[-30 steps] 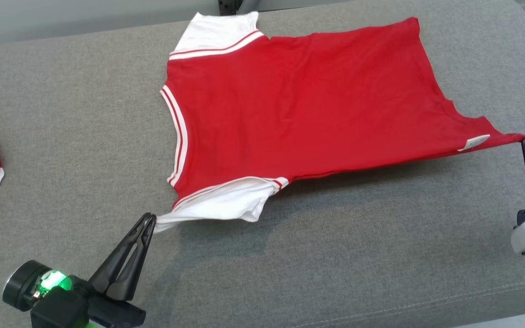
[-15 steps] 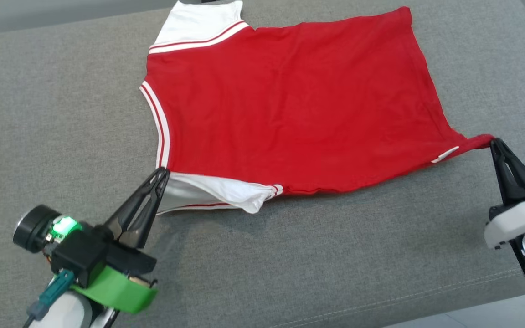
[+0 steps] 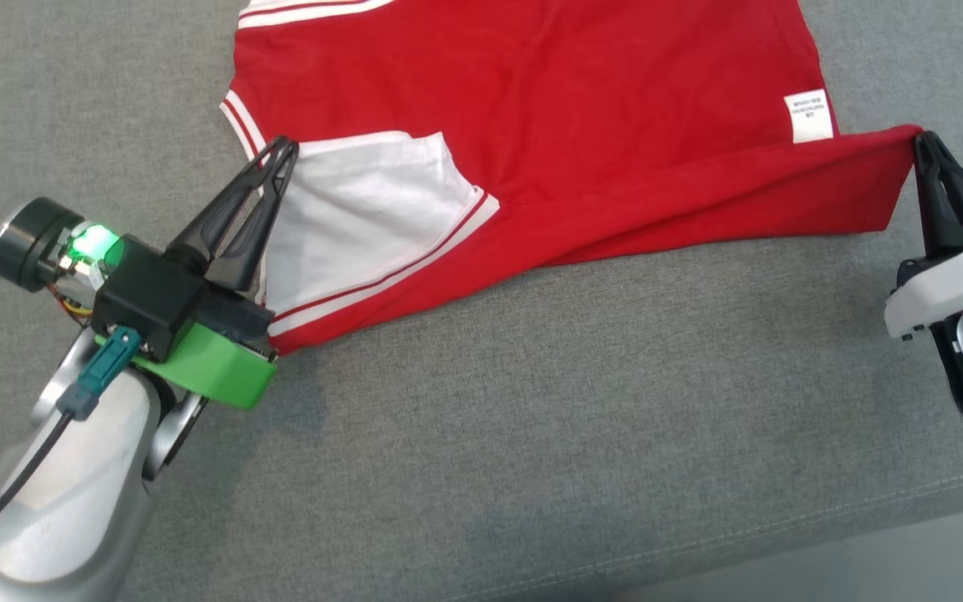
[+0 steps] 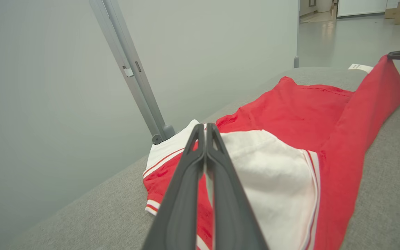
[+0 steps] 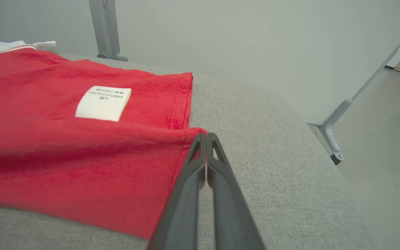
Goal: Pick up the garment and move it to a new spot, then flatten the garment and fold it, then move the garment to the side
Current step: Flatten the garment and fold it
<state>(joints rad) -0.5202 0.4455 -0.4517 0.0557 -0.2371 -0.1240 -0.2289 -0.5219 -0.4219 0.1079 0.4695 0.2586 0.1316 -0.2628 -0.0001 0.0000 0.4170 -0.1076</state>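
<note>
A red garment with white sleeves and striped trim lies across the grey cushion. Its near edge is lifted and folded back over the body, showing a white label. My left gripper is shut on the near white sleeve and holds it above the red body. My right gripper is shut on the hem corner at the right. The left wrist view shows the sleeve beside the shut fingers. The right wrist view shows the pinched hem and the label.
The cushion's front seam runs along the bottom right of the head view. A grey wall with a metal post stands behind the cushion. Another metal bracket sits off the cushion's right end.
Both grippers have carried the near edge of the garment away from me, folding it over the body; the sleeve and label now face up. The head camera has tilted down.
</note>
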